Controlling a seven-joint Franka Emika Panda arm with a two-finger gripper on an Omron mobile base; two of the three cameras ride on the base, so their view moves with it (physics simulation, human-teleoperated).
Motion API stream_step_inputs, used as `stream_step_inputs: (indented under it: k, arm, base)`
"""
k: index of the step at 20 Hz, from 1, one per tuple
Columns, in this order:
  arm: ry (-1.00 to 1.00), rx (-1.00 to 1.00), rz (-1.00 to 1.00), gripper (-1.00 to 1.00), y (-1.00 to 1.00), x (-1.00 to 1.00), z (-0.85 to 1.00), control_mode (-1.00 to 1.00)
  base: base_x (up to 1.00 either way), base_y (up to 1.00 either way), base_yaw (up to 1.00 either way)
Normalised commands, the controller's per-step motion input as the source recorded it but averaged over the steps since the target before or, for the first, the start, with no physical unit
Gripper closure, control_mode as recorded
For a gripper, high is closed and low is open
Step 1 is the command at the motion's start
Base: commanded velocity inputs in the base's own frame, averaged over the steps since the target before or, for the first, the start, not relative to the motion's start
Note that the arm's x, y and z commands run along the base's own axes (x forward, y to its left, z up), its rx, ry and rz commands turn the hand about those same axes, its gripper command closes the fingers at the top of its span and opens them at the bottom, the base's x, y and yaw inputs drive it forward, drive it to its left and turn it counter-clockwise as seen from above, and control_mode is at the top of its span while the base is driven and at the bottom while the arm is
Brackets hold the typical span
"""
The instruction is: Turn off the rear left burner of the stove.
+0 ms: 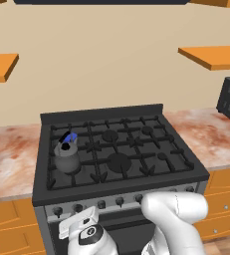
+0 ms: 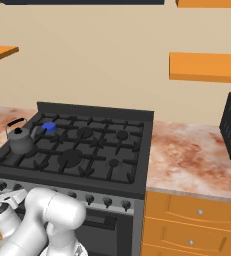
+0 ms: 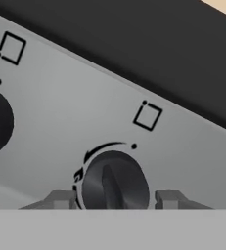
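hand open, fingertips flanking one knob | two knobs close up (second cropped)

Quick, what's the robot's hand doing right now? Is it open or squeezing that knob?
Gripper: open, one finger on each side of the dark stove knob, not squeezing it yet.

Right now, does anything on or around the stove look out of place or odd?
Nothing is spilled, tipped or broken. One thing stands out: a blue flame burns at the rear left burner with no pot over it; the kettle stands upright on the front left grate. The gripper straddles a knob.
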Motion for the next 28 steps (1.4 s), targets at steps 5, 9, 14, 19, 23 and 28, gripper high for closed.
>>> stream_step_inputs:
  k: [5, 9, 14, 19, 23, 28]
  arm:
    - [0.0, 0.19, 0.0, 1.0, 0.0, 0.0, 0.11, -1.0]
    - [0.0, 0.25, 0.0, 1.0, 0.0, 0.01, 0.24, -1.0]
    - [-0.01, 0.3, 0.0, 1.0, 0.0, 0.0, 0.24, -1.0]
    - [0.0, 0.3, 0.0, 1.0, 0.0, 0.0, 0.21, -1.0]
    - [0.0, 0.3, 0.0, 1.0, 0.0, 0.07, 0.26, -1.0]
    - [0.0, 0.31, 0.0, 1.0, 0.0, 0.17, 0.41, -1.0]
  base:
    - [0.0, 0.0, 0.0]
    - [0.0, 0.0, 0.0]
    - [0.0, 0.0, 0.0]
    - [0.0, 0.0, 0.0]
    - [0.0, 0.0, 0.0]
    - [0.0, 0.0, 0.0]
